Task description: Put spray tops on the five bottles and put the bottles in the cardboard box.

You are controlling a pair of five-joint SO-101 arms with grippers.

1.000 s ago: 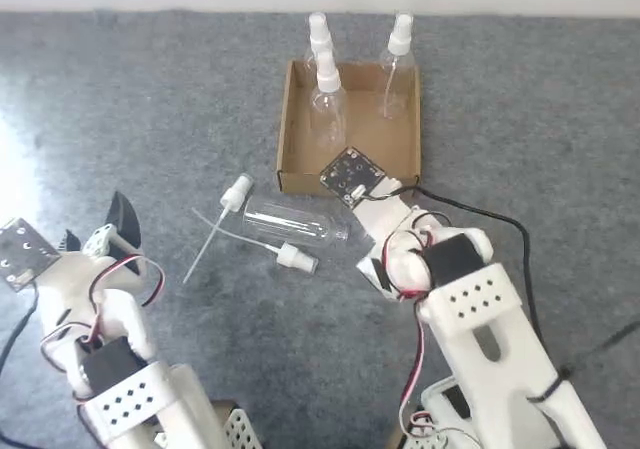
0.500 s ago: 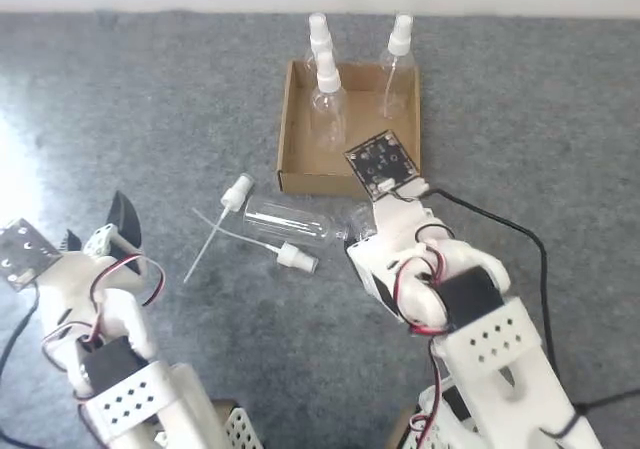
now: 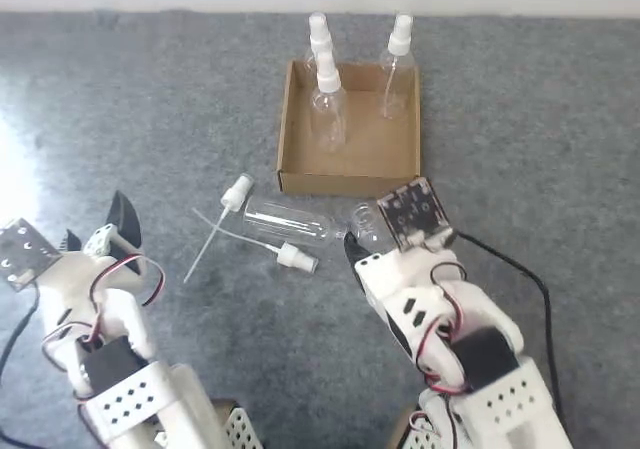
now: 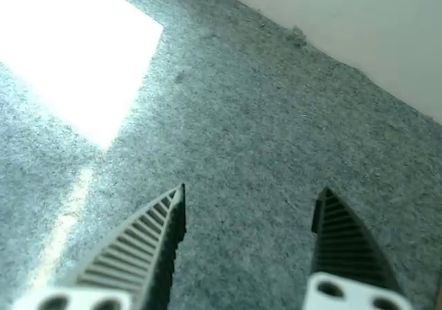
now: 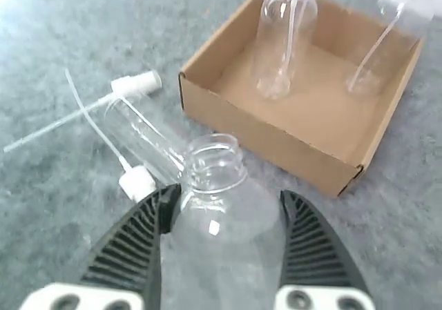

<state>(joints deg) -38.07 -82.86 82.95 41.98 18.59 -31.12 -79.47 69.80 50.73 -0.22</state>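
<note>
Your right fingers [image 5: 135,244] grip an uncapped bottle [image 5: 217,168] just beside the cardboard box [image 5: 262,137], in which three capped bottles [image 3: 328,99] stand. Another bare bottle [image 3: 290,220] lies beside the box with two spray tops [image 3: 297,258]. Your left fingers [image 4: 138,248] gape wide, well away from the box.

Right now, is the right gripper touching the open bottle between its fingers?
Touching. In the right wrist view, the right gripper presses both fingers against the sides of the open bottle, with no gap showing.
</note>
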